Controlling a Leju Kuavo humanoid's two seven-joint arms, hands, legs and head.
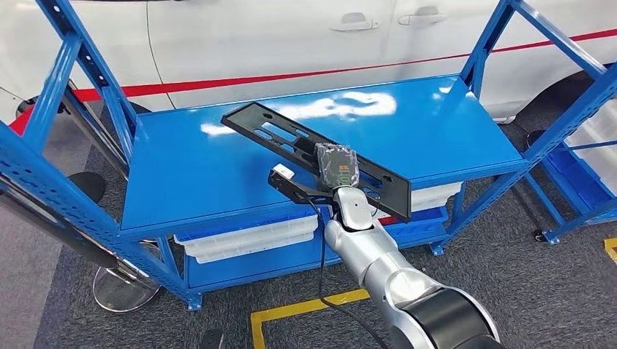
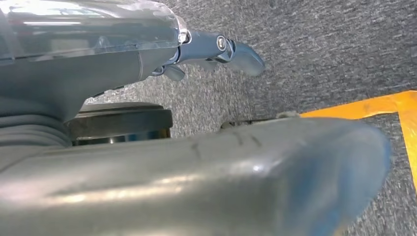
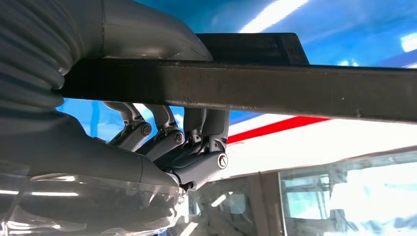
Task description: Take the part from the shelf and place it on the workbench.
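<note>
So you've got the part [image 1: 313, 149], a long black slotted bracket, carried by the right hand [image 1: 336, 169] over the blue counter [image 1: 218, 174], near its front edge and about mid-width. Right wrist view shows the grip: thumb over the top face, fingers [image 3: 167, 140] curled under the bar [image 3: 255, 91], so the hand is clenched round the part. Grip sits nr the middle, w/ one end reaching diagonally toward the counter's back-left corner. My guess: it's tilted, far end higher. Can't tell if the near end touches the top yet; looks just above it. Left hand [image 2: 216, 49] hangs down by the carpet floor [image 2: 319, 49], holding nothing, fingers loosely curled. Next, probably lower it flat before letting go.
</note>
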